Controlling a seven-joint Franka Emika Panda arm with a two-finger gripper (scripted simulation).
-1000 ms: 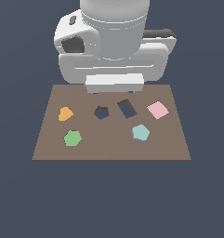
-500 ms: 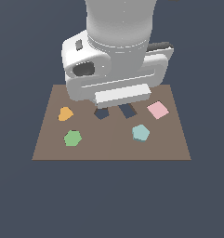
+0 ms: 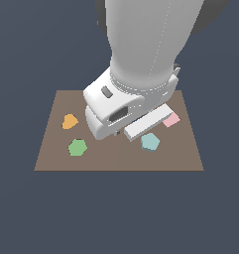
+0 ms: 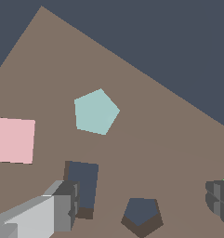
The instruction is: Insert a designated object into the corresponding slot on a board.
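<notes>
The pale teal pentagon block (image 3: 150,142) lies flat on the brown board (image 3: 51,149), toward the exterior view's right; it also shows in the wrist view (image 4: 96,112). The dark pentagon slot (image 4: 141,214) and the larger dark rectangular hole (image 4: 83,186) show only in the wrist view; in the exterior view the arm hides both. My gripper (image 4: 141,202) is open and empty above the board, its fingers (image 4: 62,204) wide apart, with the slot between them. The teal block lies apart from the gripper. In the exterior view the hand (image 3: 148,123) hangs just behind the teal block.
A pink square block (image 3: 171,119) lies at the exterior view's right, also seen in the wrist view (image 4: 12,140). A green hexagon block (image 3: 77,147) and an orange block (image 3: 69,121) lie at the exterior view's left. A dark floor surrounds the board.
The arm has come down and forward over the board and turned. It now hides both holes in the exterior view. The blocks have not moved.
</notes>
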